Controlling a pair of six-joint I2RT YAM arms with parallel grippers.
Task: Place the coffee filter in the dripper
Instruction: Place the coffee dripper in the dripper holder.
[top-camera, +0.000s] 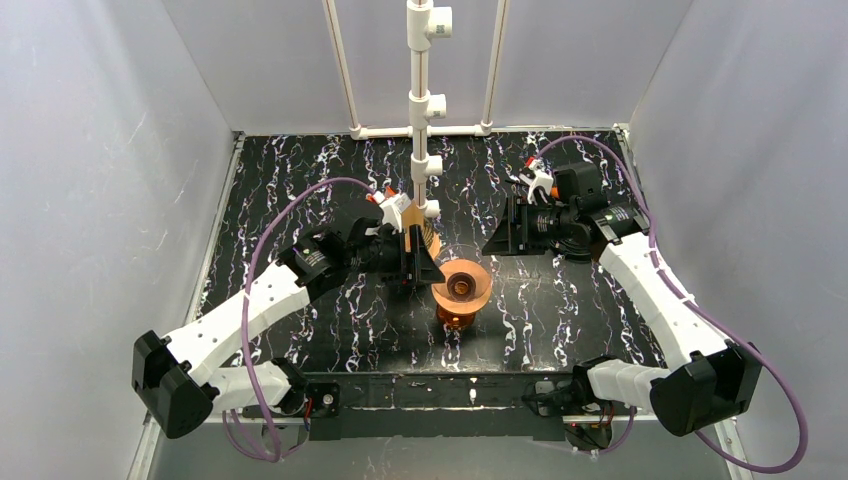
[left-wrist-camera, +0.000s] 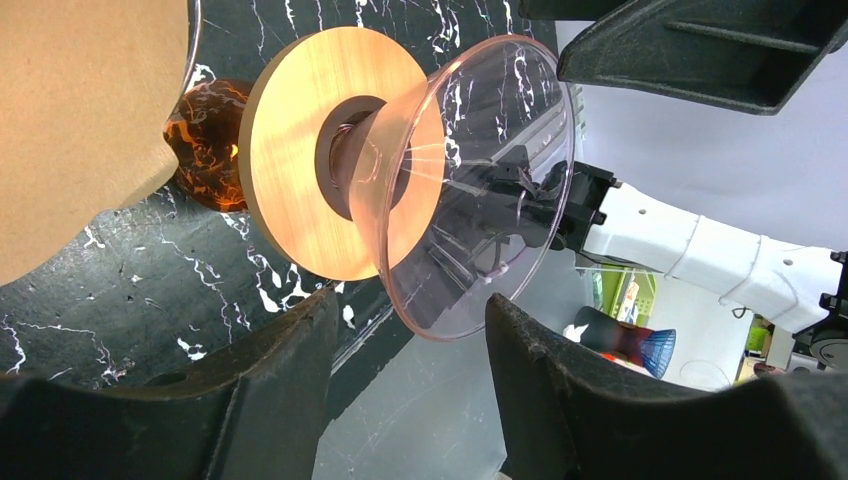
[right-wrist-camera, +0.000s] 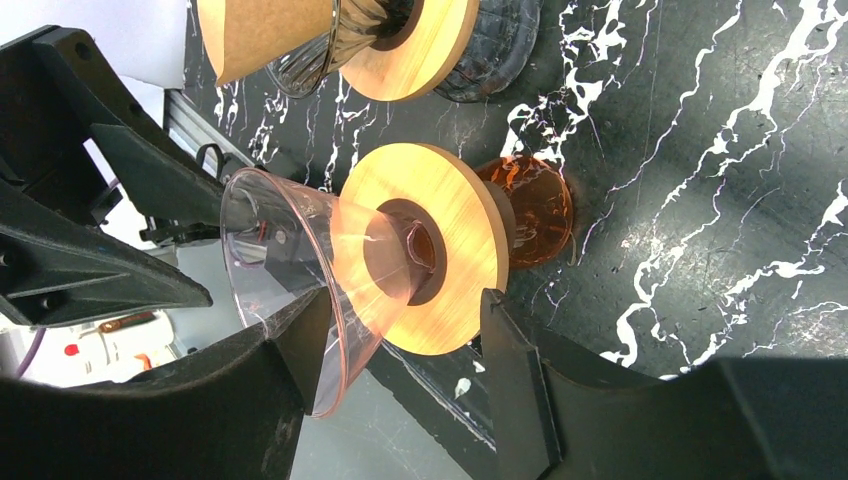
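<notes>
The table (top-camera: 300, 170) is black with white marble-like veins. Near its middle, slightly toward the near edge, stands the dripper (top-camera: 462, 288). It has a smooth, clear cone with a pinkish tint, a round disc (left-wrist-camera: 300, 150) of pale wood with visible grain, and a rounded amber glass base (right-wrist-camera: 535, 205). The cone holds no paper.

The coffee filter (left-wrist-camera: 70, 130), a cone of matte brown paper, sits in a second dripper (right-wrist-camera: 430, 45) just beside the first, toward the far edge and the left. This one has a ribbed glass cone, the same kind of wooden collar and a dark grey glass base.

The left gripper (top-camera: 422, 265), with black angular plastic fingers, is just left of the pink dripper and in front of the filter. Its jaws stand apart and hold nothing. The right gripper (top-camera: 503, 238) is to the right of the dripper and clear of it, its jaws likewise parted and empty.

A frame of white plastic pipes (top-camera: 420, 100) rises from the far edge.
</notes>
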